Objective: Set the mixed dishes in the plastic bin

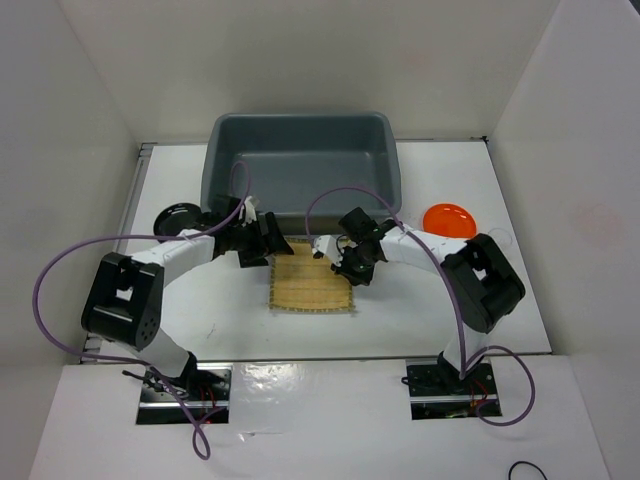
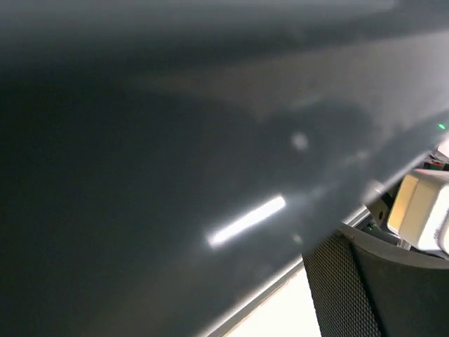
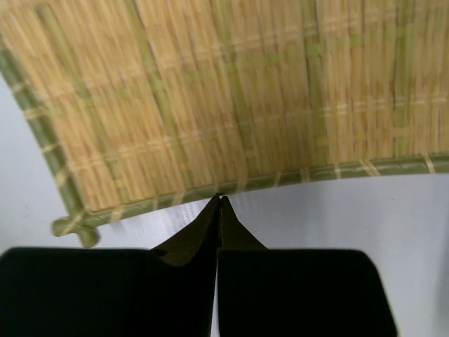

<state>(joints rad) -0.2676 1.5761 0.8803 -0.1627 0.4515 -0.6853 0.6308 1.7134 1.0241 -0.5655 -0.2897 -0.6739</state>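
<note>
My overhead camera looks down from above and behind the left arm (image 1: 150,280) and right arm (image 1: 470,270). It sits far enough back to hold the whole table (image 1: 450,300), with the plastic bin (image 1: 300,165) at the far side and the bamboo mat (image 1: 312,278) mid-frame. My left wrist camera sits hard against the plastic bin (image 2: 175,140), whose blurred grey wall fills nearly the whole view. My right wrist camera looks down at close range on the bamboo mat (image 3: 224,91), with the right gripper (image 3: 219,203) at bottom centre. Each wrist view shares that one thing with the overhead.

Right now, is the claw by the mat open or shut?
Shut. The right claw has both black tips together, no gap, beside the bamboo mat.
</note>
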